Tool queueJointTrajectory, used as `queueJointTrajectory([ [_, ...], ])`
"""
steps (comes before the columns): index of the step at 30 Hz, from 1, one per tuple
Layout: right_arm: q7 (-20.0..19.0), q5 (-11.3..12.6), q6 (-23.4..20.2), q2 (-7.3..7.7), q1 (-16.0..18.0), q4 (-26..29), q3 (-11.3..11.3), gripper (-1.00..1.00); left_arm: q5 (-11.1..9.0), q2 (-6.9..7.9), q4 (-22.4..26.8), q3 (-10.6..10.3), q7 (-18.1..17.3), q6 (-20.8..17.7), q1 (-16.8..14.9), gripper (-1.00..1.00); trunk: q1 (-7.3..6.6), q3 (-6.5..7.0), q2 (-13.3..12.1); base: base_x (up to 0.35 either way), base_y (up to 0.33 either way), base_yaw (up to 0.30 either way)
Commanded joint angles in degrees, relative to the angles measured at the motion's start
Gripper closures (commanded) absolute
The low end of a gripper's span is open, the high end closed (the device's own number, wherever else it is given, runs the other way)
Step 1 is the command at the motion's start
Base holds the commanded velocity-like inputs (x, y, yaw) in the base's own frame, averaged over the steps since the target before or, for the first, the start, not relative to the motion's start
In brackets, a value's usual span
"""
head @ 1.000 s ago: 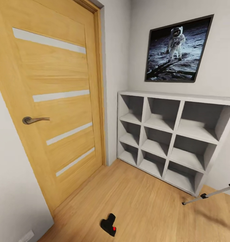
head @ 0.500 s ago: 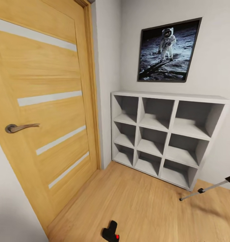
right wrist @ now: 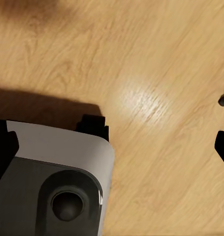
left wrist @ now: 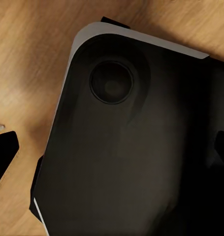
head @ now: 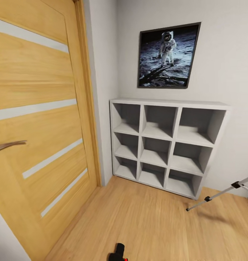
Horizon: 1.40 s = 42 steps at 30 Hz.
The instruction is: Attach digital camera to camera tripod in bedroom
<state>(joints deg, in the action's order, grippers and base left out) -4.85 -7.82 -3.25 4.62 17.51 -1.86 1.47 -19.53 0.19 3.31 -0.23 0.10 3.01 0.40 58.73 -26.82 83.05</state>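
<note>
The oak door [head: 36, 127] takes up the left of the head view, the white cube shelving [head: 163, 145] stands at centre right under an astronaut picture [head: 167, 56], and wood plank floor [head: 153, 224] spreads across the bottom. At the right edge a silver leg of the camera tripod [head: 220, 194] slants down to the floor. The digital camera [head: 118, 252] lies at the bottom edge, just left of centre, partly cut off, its long axis running roughly up the frame. So the camera sits low and close to the robot, well apart from the tripod leg at right. Both wrist views look down on the robot's dark base [left wrist: 141, 147] over the floor; whether either gripper is spread or pressed together cannot be told, nor which arm is nearer.
</note>
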Motion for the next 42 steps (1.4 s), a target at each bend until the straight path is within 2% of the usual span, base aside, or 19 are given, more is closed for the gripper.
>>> queueJointTrajectory([
  [1,-0.15,-0.44,-0.09,0.02,0.07,-0.07,0.12,-1.00,-0.29,0.01,0.10,-0.04,0.01,0.05,0.04,-1.00,0.00,-0.04,0.03,0.007,0.014,-0.249],
  [23,-0.07,-0.18,-0.02,0.27,0.07,-0.07,-0.03,-1.00,-0.74,0.10,-0.02,0.42,0.07,-0.01,0.04,-1.00,0.00,-0.04,0.03,0.001,0.001,-0.249],
  [33,1.23,0.02,2.65,0.18,0.07,-0.14,-0.17,-1.00,-1.16,0.57,-0.13,0.57,0.07,-0.60,0.04,-1.00,0.00,0.01,0.03,0.000,0.000,-0.249],
  [42,2.42,0.25,3.30,-0.04,0.07,-0.16,-0.23,-1.00,-1.27,0.77,-0.14,0.58,0.08,-0.79,0.04,-1.00,0.00,0.17,0.03,0.000,0.000,-0.249],
])
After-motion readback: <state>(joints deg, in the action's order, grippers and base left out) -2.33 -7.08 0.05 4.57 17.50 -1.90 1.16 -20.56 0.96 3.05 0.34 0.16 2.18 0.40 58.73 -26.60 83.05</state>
